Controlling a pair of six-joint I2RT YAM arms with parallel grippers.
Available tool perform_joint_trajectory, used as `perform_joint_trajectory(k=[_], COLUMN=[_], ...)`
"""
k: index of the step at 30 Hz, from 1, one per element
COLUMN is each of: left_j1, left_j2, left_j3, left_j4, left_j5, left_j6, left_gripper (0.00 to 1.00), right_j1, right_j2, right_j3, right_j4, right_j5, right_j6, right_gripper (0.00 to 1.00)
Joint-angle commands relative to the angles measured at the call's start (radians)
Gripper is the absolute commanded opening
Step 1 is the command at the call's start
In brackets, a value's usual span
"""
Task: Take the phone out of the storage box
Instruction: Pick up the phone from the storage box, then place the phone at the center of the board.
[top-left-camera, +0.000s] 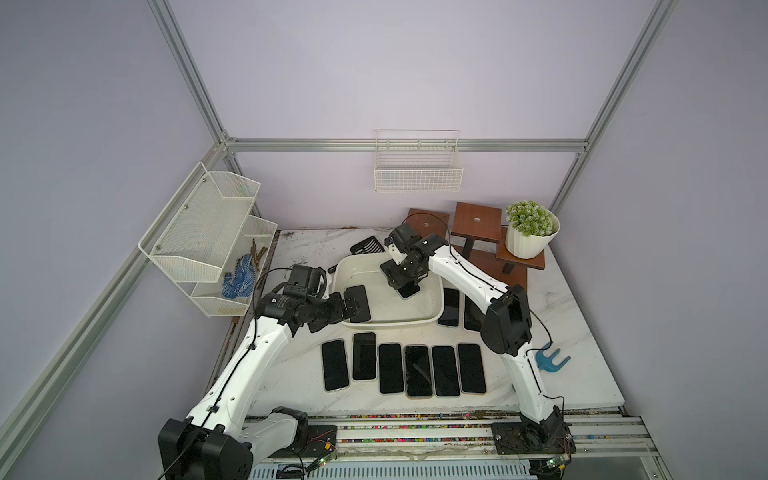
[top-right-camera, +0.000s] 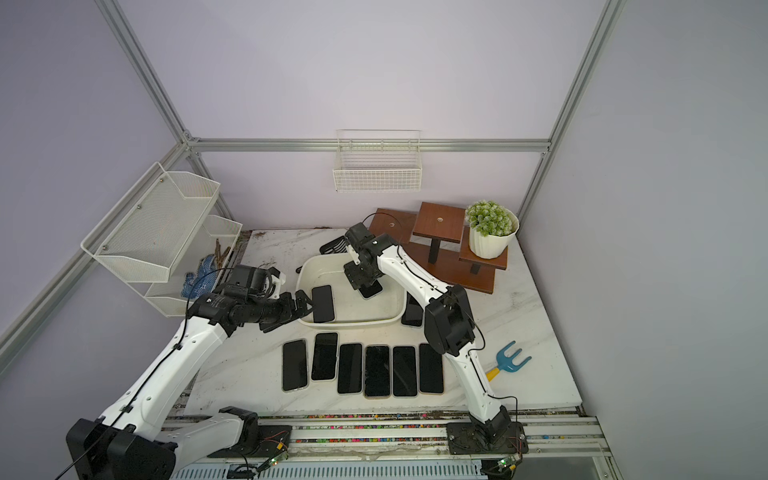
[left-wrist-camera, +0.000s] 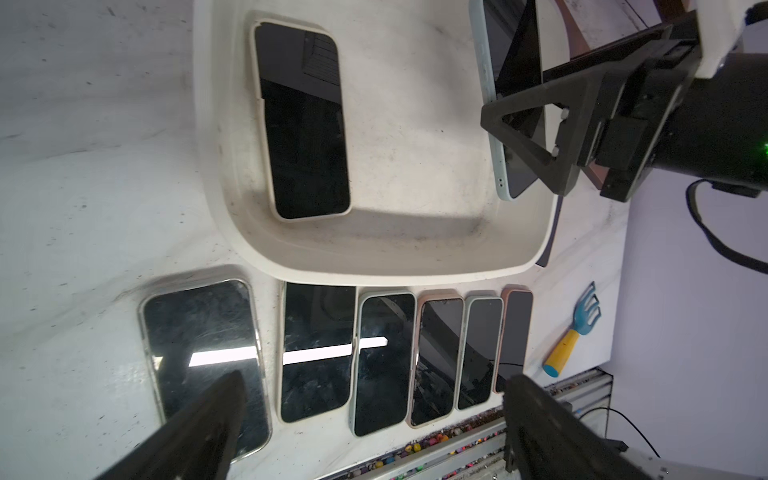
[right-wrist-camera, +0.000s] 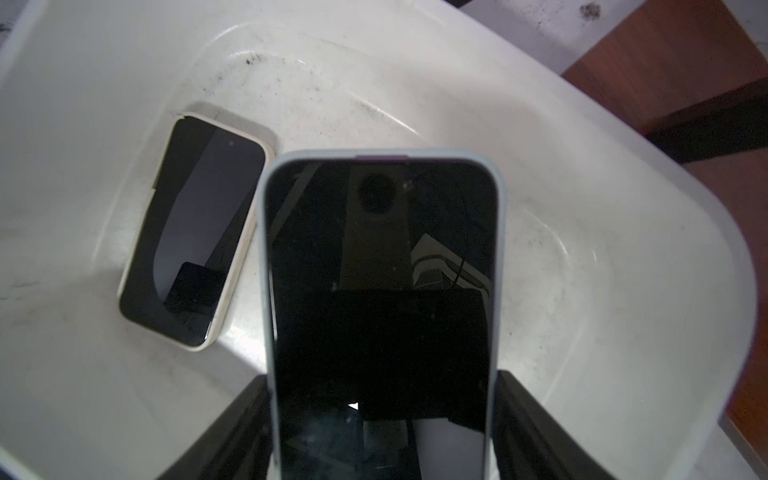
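- Closest to the right wrist lens, the phone in its pale blue case is clamped across its width by the right gripper. It hangs over the storage box, not yet past the rim.
- By the box's rim, the left gripper is spread wide and empty.
- I'd lift straight up before swinging outward, since slick glass and a smooth case could slip.
- One cream-cased phone lies flat on the glossy, speckled white floor of the round-cornered box.
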Motion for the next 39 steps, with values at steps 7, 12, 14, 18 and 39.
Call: perform_joint_trajectory(k=[7, 12, 14, 18, 39], left_j1=[-0.075, -0.151, -0.173, -0.190, -0.179], left_j2=[0.086, 0.170, 0.205, 0.251, 0.281], left_j3=[-0.001, 0.041, 0.063, 0.101, 0.163], left_j4=[0.215, 0.257, 0.265, 0.267, 0.141], left_j5=[0.192, 0.186, 0.187, 0.200, 0.157], left_j6=[-0.040, -0.045, -0.044, -0.037, 0.035], left_gripper=[1.00, 1.00, 1.00, 1.00, 1.00], right_j1=[-0.038, -0.095, -0.120, -0.182, -0.571], right_j2=[-0.420, -0.644, -0.733, -0.854, -0.598], right_j3=[-0.408, -0.682, -0.783, -0.937, -1.071], right_j4=[0.066, 0.094, 0.105, 0.132, 0.300], right_j5=[-0.001, 0.013, 0.037, 0.060, 0.158], right_j6=[0.106, 0.140, 0.150, 0.166, 0.132], right_gripper=[0.37, 0.37, 0.38, 0.37, 0.36])
